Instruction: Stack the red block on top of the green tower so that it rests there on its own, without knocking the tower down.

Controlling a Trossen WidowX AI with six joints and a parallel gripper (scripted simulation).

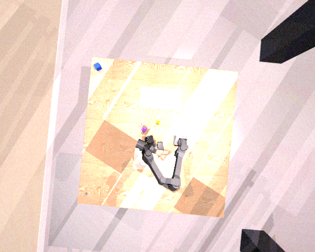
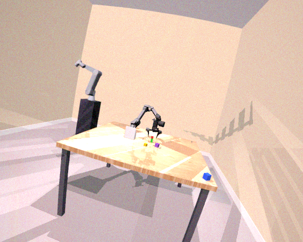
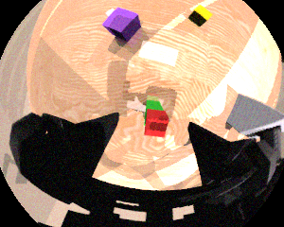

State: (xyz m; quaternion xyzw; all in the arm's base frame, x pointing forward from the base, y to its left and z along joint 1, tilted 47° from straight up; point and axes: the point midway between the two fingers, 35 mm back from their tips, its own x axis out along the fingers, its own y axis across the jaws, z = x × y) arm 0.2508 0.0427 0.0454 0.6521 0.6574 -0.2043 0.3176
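Observation:
The red block (image 2: 152, 136) (image 3: 156, 124) rests on top of the green tower (image 2: 151, 140) (image 3: 154, 103), which stands upright on the table. My gripper (image 2: 153, 135) (image 3: 154, 121) is open wide, with one finger on each side of the red block and a gap on both sides. Nothing is held between the fingers. In the top view the arm hides the tower and the red block.
A purple block (image 1: 144, 129) (image 2: 156, 144) (image 3: 122, 24) and a smaller yellow block (image 1: 158, 122) (image 2: 145, 144) (image 3: 200, 15) lie near the tower. A blue block (image 1: 97, 66) (image 2: 206, 176) lies at a far table corner. A pale box (image 2: 130, 132) stands by the arm's base.

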